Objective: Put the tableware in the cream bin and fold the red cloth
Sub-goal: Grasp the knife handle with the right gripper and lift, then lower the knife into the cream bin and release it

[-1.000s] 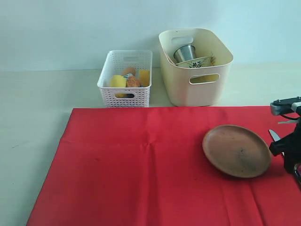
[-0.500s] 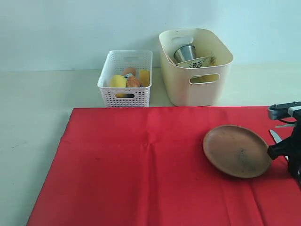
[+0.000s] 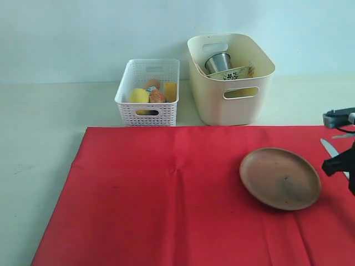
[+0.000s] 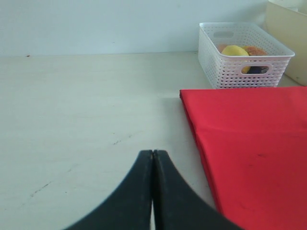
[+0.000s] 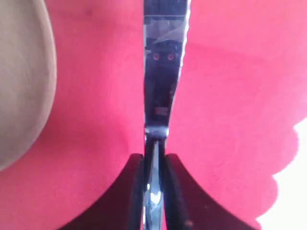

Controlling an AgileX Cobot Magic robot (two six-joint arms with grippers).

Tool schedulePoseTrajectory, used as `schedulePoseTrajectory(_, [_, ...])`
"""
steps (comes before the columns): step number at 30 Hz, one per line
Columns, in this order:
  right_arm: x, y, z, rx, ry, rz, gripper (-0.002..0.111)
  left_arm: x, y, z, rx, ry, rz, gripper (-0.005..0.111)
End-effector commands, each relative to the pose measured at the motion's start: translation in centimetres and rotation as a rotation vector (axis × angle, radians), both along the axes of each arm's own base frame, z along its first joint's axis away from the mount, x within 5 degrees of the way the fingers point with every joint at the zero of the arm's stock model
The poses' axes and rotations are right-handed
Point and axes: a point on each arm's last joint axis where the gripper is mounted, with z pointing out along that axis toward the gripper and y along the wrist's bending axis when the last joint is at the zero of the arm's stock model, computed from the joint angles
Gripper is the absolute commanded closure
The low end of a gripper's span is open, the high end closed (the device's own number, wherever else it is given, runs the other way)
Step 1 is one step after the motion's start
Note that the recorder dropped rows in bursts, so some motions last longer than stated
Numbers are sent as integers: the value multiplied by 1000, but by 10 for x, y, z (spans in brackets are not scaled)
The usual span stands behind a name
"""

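A round brown plate point(image 3: 280, 177) lies on the right part of the red cloth point(image 3: 166, 194). Beside it, at the cloth's right edge, my right gripper point(image 3: 334, 165) is shut on the handle of the silver knife point(image 5: 163, 72). The blade points away from the jaws, just over the cloth point(image 5: 230, 96), with the plate's rim point(image 5: 21, 81) alongside. The cream bin point(image 3: 230, 105) at the back holds a steel cup point(image 3: 218, 62) and a pale bowl point(image 3: 230, 73). My left gripper point(image 4: 153, 152) is shut and empty over bare table, next to the cloth's left edge point(image 4: 249, 134).
A white perforated basket point(image 3: 147, 113) with food items stands left of the cream bin, behind the cloth. The cloth's scalloped edge and pale table show near the right gripper. Bare tabletop stretches left of the cloth.
The right gripper's jaws have closed onto the knife handle, and that arm has shifted slightly to the right. The left gripper has not moved.
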Motion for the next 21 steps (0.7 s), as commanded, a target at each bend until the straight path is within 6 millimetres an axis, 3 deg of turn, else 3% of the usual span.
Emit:
schedulePoseTrajectory(1, [3,-2,33,-7,-178,-18,108,0,0,0,-7,-4,4,107])
schedulePoseTrajectory(5, [6,7,60,91,-347,-85,108,0,0,0,-7,-4,4,107])
schedulePoseTrajectory(10, [10,42,92,358,-559,-9,108,0,0,0,-7,-4,4,107])
schedulePoseTrajectory(19, [23,98,128,700,-905,138,108,0,0,0,-7,-4,4,107])
schedulePoseTrajectory(21, [29,102,136,766,-1001,135,108,0,0,0,-7,-4,4,107])
